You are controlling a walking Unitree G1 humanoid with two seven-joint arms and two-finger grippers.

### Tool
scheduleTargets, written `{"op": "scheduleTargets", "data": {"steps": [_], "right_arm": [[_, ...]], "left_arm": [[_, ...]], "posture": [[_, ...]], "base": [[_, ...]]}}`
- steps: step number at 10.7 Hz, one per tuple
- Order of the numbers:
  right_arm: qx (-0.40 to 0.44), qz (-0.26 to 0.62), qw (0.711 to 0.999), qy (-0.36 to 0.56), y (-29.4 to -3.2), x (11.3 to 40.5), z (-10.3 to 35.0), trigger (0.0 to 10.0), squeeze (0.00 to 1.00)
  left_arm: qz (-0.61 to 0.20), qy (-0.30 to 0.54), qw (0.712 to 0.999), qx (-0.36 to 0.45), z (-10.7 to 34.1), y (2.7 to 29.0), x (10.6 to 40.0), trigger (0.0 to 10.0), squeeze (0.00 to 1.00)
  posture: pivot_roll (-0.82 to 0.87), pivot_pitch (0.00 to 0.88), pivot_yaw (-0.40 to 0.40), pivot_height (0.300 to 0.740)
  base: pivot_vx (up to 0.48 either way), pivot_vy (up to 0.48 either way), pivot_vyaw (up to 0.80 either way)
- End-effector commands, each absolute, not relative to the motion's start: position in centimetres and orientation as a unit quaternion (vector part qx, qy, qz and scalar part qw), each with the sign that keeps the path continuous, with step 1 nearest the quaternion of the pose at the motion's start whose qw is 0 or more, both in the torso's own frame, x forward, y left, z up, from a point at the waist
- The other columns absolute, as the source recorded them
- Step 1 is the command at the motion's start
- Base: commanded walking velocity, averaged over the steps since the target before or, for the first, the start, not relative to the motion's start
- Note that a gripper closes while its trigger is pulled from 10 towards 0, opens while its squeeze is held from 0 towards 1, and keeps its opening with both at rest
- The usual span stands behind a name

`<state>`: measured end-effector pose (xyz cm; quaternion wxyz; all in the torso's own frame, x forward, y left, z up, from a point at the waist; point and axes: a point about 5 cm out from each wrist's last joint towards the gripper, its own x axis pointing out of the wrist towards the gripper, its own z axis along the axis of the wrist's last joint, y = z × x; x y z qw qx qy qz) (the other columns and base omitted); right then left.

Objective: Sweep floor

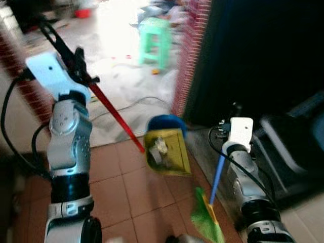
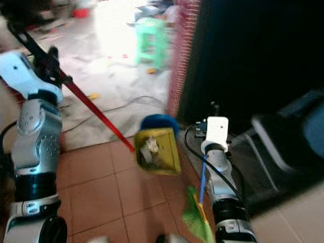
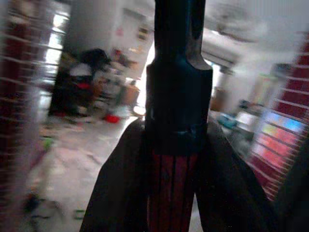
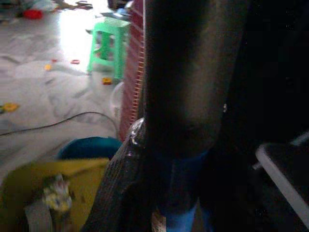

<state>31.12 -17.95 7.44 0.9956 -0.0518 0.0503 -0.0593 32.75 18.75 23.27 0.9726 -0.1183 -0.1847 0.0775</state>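
- Left gripper [image 1: 76, 63]: raised high at the far left, its two black fingers pressed onto the red-and-black handle [image 1: 114, 114]; the left wrist view shows the fingers flanking the shaft on both sides. The high grip probably keeps the long handle slanting down to the right, so the pan hangs off the floor.
- Dustpan [image 1: 167, 151]: yellow, at the low end of the red handle, near the middle of the scene, tilted with its open face toward the camera. Crumpled litter [image 1: 160, 148] lies inside; the tilt likely keeps it from sliding out.
- Blue bin [image 1: 166, 123]: just behind the dustpan's far edge, beside the brick pillar [image 1: 188, 55]. The pan held next to it suggests emptying is the step in hand.
- Broom [image 1: 206, 218]: green bristles low and near, on the tiled floor [image 1: 111, 187]; its blue stick [image 1: 217, 174] rises to the right.
- Right gripper [image 4: 174, 145]: clamped around the blue stick, holding the broom upright and parked aside.
- Far floor: a green stool [image 1: 154, 40] and scattered scraps remain, so sweeping seems unfinished.
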Motion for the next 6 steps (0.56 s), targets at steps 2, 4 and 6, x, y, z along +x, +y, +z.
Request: {"op": "scheduleTargets", "data": {"steps": [2,4,6], "right_arm": [[-0.044,-0.052,0.997,0.043,-17.57,31.48,7.88,10.0,0.00],[-0.046,-0.050,0.997,0.044,-17.58,31.46,7.80,10.0,0.00],[-0.047,-0.048,0.997,0.045,-17.40,31.41,7.73,10.0,0.00]], "left_arm": [[0.096,-0.237,0.961,-0.106,25.45,19.56,32.56,10.0,0.00],[0.092,-0.250,0.959,-0.101,25.84,19.21,32.66,10.0,0.00],[0.092,-0.251,0.958,-0.102,25.83,19.07,32.73,10.0,0.00]], "posture": [[-0.02,0.000,-0.050,0.740],[-0.02,0.000,-0.050,0.740],[-0.02,0.000,-0.049,0.740]], "base": [[0.412,0.244,0.00],[0.444,0.000,0.00],[0.480,0.000,0.00]]}}
